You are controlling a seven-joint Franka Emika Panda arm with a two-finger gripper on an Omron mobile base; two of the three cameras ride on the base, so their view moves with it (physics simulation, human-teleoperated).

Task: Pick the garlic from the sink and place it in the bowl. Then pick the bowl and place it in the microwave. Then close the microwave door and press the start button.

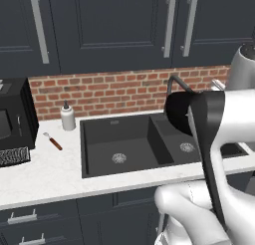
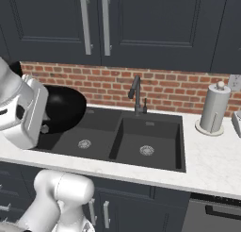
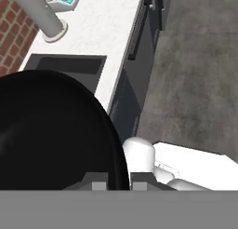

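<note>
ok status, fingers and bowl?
Gripper shut on bowl rim, fingers astride it. Bowl lifted above sink. Faucet close beside bowl.

The sink [image 1: 129, 147], a matte black two-basin unit set into the pale speckled surface [image 1: 45, 174], has a round metal drain in each basin, and its dark curved faucet [image 1: 178, 82] rises at the far edge against the red brick wall [image 1: 109, 92]. The glossy black bowl [image 1: 179, 114] is lifted clear above the right basin, tilted steeply on edge, with the white arm's dark link just in front of it at right; the gripper itself cannot be made out. At far left stands the black microwave [image 1: 15, 119], with a small white dispenser bottle [image 1: 67, 117] and a red-handled utensil [image 1: 53, 141] on the surface between it and the sink, and dark cabinets [image 1: 99, 25] with metal bar handles above.
</note>
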